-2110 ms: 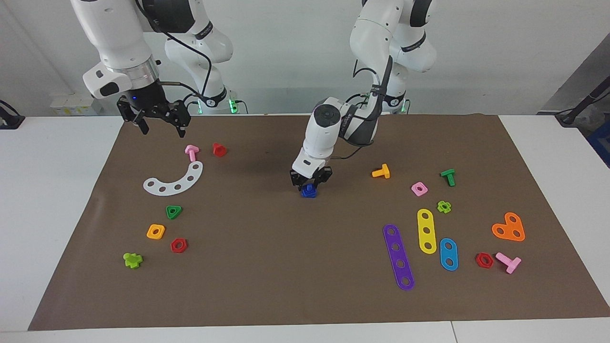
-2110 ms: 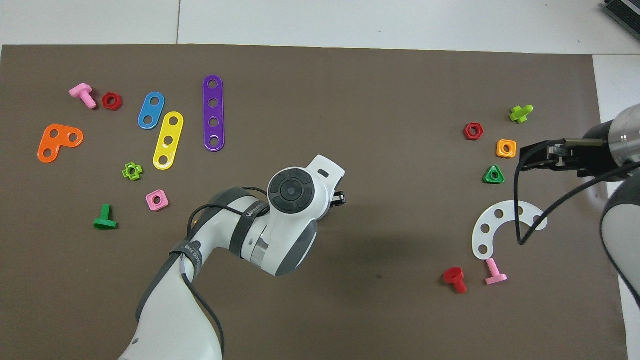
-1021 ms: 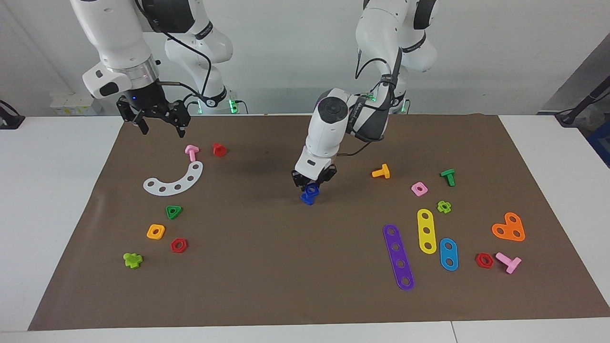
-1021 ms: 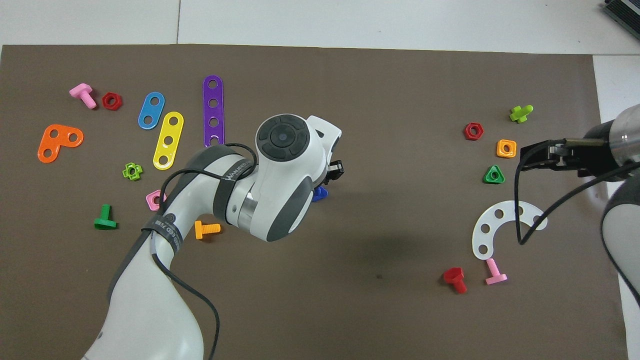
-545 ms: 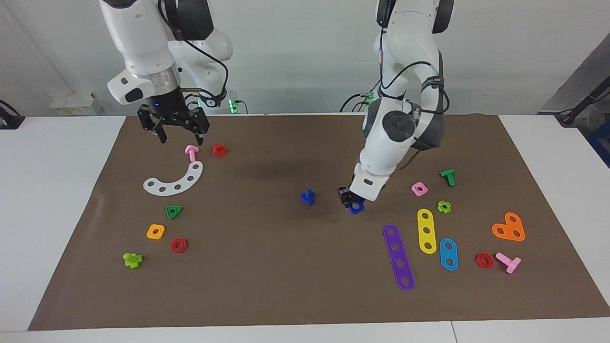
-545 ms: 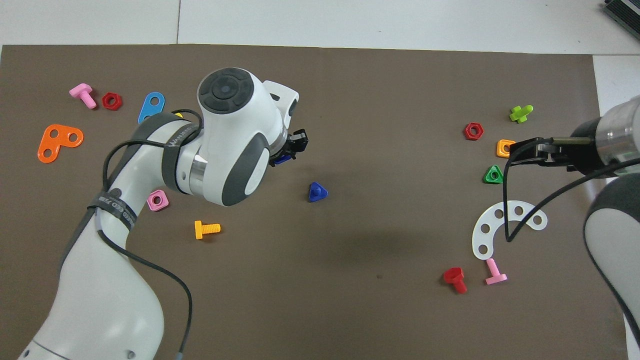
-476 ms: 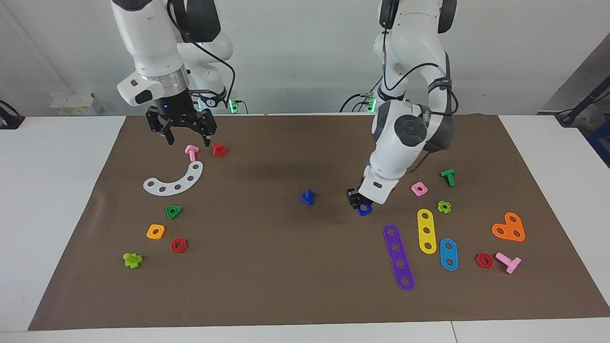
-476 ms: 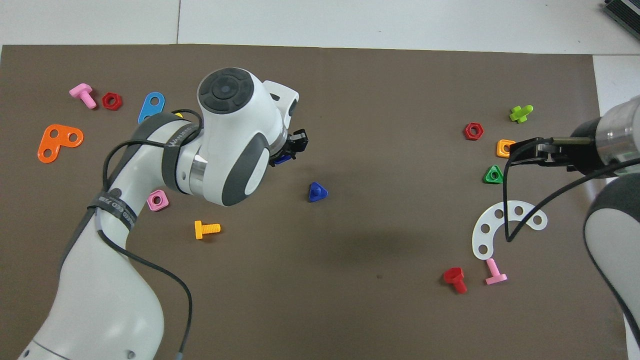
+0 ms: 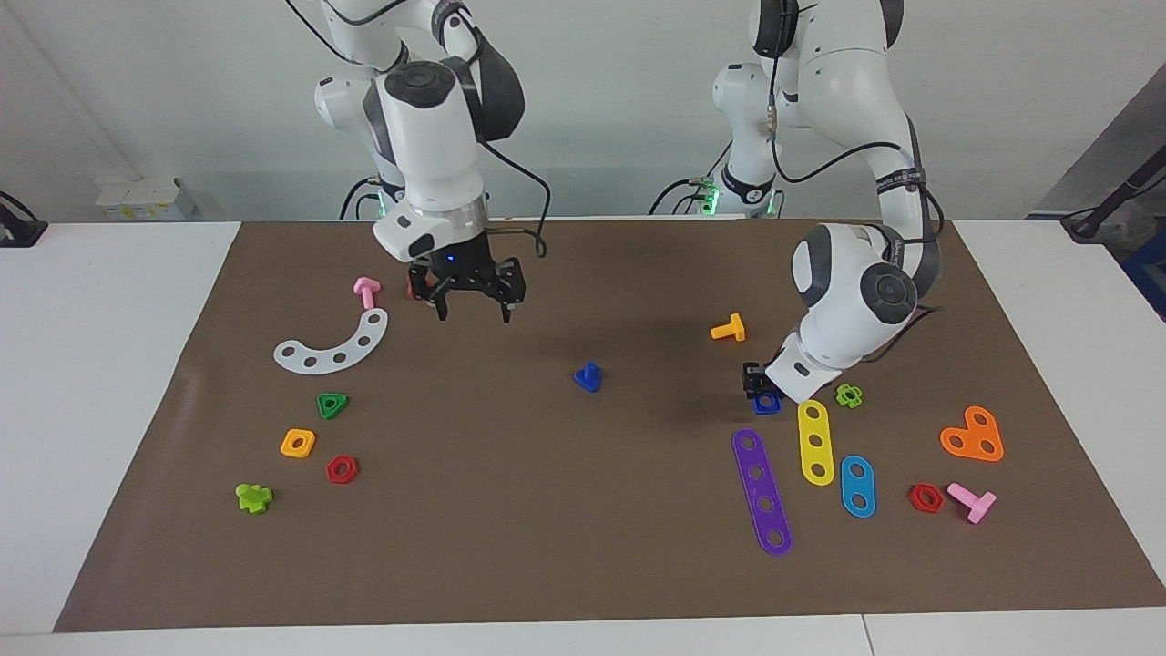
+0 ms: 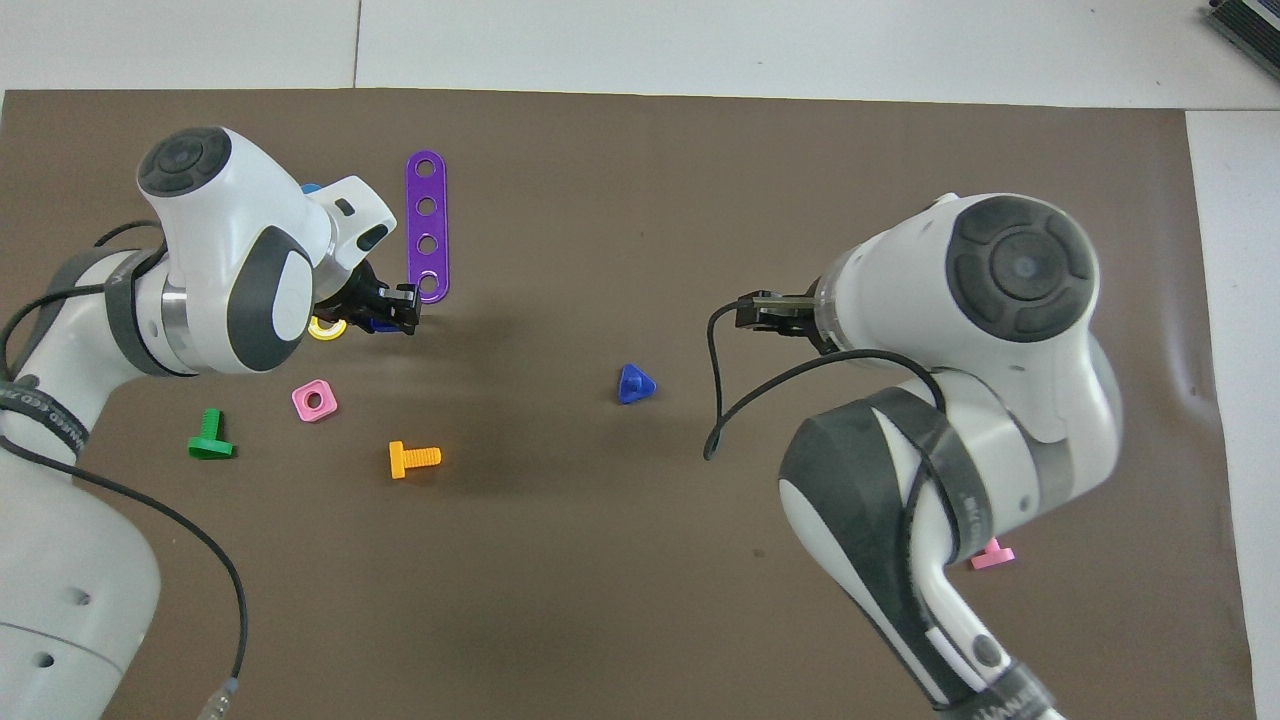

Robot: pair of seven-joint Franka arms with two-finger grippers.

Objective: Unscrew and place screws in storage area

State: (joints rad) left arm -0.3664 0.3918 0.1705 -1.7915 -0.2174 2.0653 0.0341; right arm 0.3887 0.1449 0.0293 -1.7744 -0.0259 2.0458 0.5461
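We see the dark-blue triangular-head screw (image 9: 588, 376) sitting alone mid-mat, shaft up, nothing touching it. Well apart toward the left arm's end lie an orange bolt (image 9: 729, 329), purple strip (image 9: 761, 491), yellow strip (image 9: 815, 441) and blue strip (image 9: 857, 486). Left gripper (image 9: 758, 390), clamped tight on a blue square nut (image 9: 766, 404), is low over the mat just beside the purple strip's end. Right gripper (image 9: 474, 312), fingers spread wide and holding nothing, hangs over the mat between the screw and the white curved plate (image 9: 333, 344), near a pink bolt (image 9: 366, 292).
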